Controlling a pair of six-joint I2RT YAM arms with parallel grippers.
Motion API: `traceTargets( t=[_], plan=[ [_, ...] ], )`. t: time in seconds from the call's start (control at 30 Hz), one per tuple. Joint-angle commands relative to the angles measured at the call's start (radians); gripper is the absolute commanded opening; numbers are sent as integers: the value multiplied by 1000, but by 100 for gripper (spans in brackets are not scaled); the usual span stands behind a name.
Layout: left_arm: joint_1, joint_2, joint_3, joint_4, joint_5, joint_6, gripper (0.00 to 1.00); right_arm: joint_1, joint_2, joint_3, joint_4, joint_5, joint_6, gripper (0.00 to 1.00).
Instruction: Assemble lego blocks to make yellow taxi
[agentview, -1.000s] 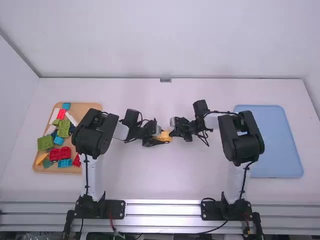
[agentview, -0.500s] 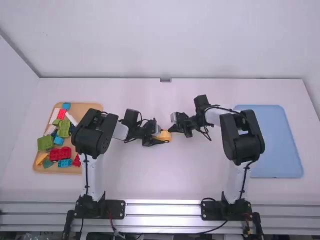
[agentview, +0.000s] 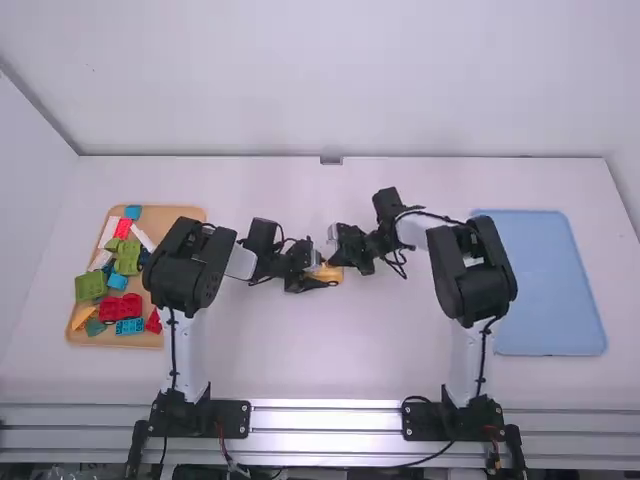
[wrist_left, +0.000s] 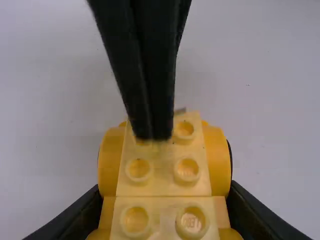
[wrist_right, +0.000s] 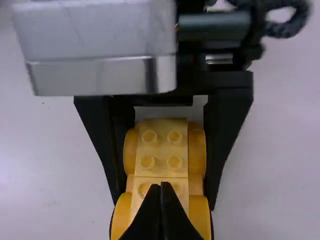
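One left gripper (agentview: 324, 274), jaws clamped on one yellow block assembly (wrist_left: 161, 182), one right gripper (agentview: 333, 261), jaws together over its studs

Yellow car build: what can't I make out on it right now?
Yellow car build:
Left wrist view: some studs, behind the right gripper.
Right wrist view: its near end, cut off by the bottom edge.
High view: studs, too small to count.
All views: underside, hidden by its own top.
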Motion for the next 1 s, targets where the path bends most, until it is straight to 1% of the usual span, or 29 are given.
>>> traceTargets(
  t=[0.0,0.03,0.07,0.1,0.17,0.23,0.27,0.3,0.33,0.37,0.4,0.5,0.53,0.6,0.67,0.7,0.73,0.77,0.83,0.97],
  plan=[
    [-9,25,-18,-18,-57,-8,31,-56,-31,44,-48,-150,-73,0],
    [-10,25,-18,-16,-57,-8,32,-69,-37,48,-64,-168,-96,2],
    [-10,25,-18,-15,-57,-7,33,-82,-43,50,-66,-180,-102,7],
    [-10,25,-18,-16,-57,-1,33,-92,-45,51,-60,-183,-98,9],
    [-9,25,-18,-18,-57,24,34,-109,-59,50,-18,-163,-29,26],
    [-10,25,-18,-16,-57,25,34,-110,-76,51,19,-99,66,32],
    [-10,25,-18,-16,-57,26,34,-108,-92,50,51,-24,148,41],
    [-9,25,-18,-16,-57,25,34,-100,-108,50,79,55,221,56],
    [-9,25,-18,-16,-57,25,34,-91,-121,49,100,123,277,81],
    [-9,25,-18,-16,-57,26,35,-87,-126,49,105,146,291,89],
    [-10,25,-18,-16,-57,25,34,-67,-148,45,116,222,308,98],
    [-9,25,-18,-16,-57,25,35,-32,-208,2,140,264,293,98],
    [-10,25,-18,-16,-57,25,38,-24,-242,-39,166,261,293,98],
    [-10,25,-18,-17,-57,25,41,-22,-288,-111,235,260,315,98],
    [-10,25,-18,-19,-57,26,45,-29,-313,-180,352,260,402,98],
    [-10,25,-18,-20,-56,25,54,-34,-321,-231,460,260,481,98],
    [-10,25,-18,-19,-62,18,92,-42,-325,-275,560,259,556,98],
    [-9,25,-18,-18,-72,14,99,-46,-325,-290,595,257,586,98],
    [-7,23,-17,-15,-120,-21,99,-53,-325,-324,682,235,660,99],
    [11,-14,-16,-50,-130,-77,99,-58,-325,-333,706,201,678,99]
  ],
)
